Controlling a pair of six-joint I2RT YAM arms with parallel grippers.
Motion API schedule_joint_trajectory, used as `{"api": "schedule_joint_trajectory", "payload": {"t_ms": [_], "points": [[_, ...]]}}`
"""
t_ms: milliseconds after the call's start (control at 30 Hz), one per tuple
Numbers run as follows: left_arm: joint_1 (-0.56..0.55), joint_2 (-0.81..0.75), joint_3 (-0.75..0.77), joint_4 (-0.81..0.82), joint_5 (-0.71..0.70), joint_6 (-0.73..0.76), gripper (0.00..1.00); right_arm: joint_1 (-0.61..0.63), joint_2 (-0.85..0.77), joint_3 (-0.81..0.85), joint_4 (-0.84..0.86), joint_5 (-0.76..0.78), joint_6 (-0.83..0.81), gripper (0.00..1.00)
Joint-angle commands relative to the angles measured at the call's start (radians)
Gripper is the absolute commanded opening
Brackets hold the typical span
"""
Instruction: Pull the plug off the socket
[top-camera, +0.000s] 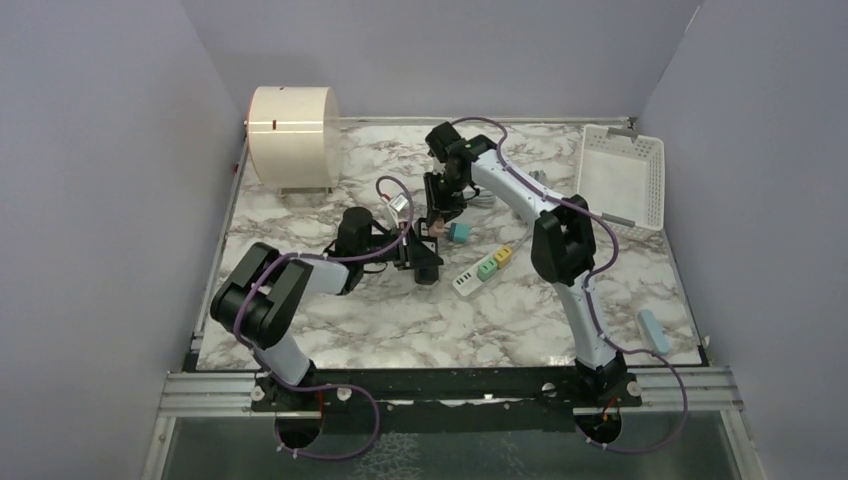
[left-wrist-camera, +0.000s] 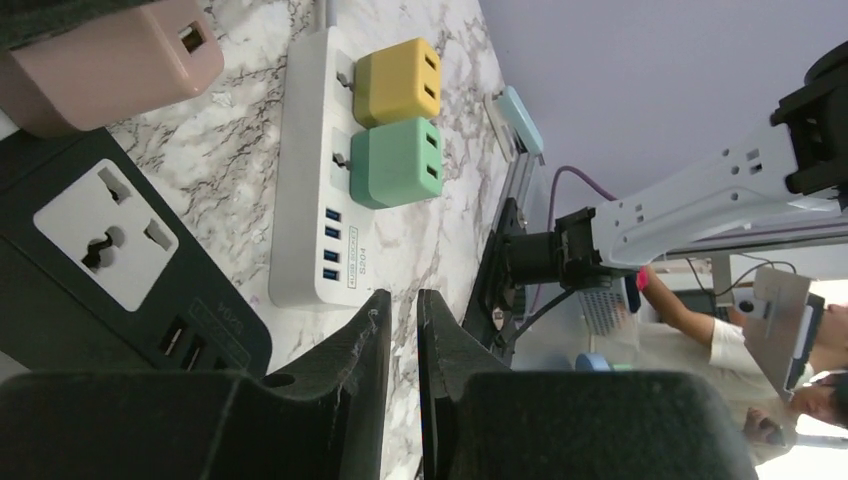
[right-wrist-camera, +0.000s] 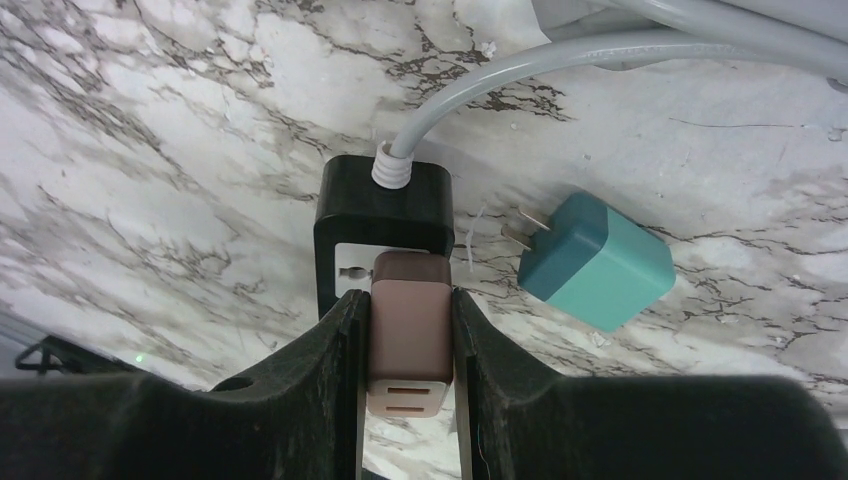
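Marble tabletop (top-camera: 380, 320), lilac walls. The black power strip (right-wrist-camera: 385, 195) lies mid-tabletop. The pink plug (right-wrist-camera: 410, 340) sits over the strip's socket nearest the cable, clamped in your right end effector (right-wrist-camera: 408, 300). Can't tell if the prongs are out. The left end effector (left-wrist-camera: 404, 305) is narrow and holds nothing, by the strip's USB end. Brace that end down, then pull the plug straight off the strip's face without rocking.
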Motion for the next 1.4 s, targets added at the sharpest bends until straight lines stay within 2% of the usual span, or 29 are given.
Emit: {"api": "schedule_joint_trajectory", "payload": {"t_ms": [0,100,200,367,767,1267,1367], "points": [[0.02,0.061,0.01,0.211,0.083,-0.072,0.18,-0.005,-0.036,-0.017,0.036,-0.064,-0.152,0.01],[0.021,0.145,0.045,0.242,0.072,-0.104,0.17,-0.005,-0.023,-0.018,0.023,-0.059,-0.158,0.01],[0.025,0.209,0.061,0.243,0.052,-0.132,0.08,-0.005,-0.022,-0.018,0.012,-0.035,-0.148,0.01],[0.026,0.274,0.033,0.243,-0.006,-0.157,0.0,-0.005,-0.037,-0.018,-0.003,0.035,-0.112,0.01],[0.026,0.367,0.006,0.244,-0.112,-0.167,0.0,-0.005,-0.066,0.018,-0.03,0.0,-0.054,0.01],[0.027,0.492,-0.009,0.32,-0.135,-0.218,0.0,-0.003,-0.1,0.067,-0.074,-0.02,-0.077,0.01],[0.031,0.508,-0.012,0.36,-0.135,-0.265,0.0,0.008,-0.103,0.046,-0.068,0.026,-0.061,0.01]]}}
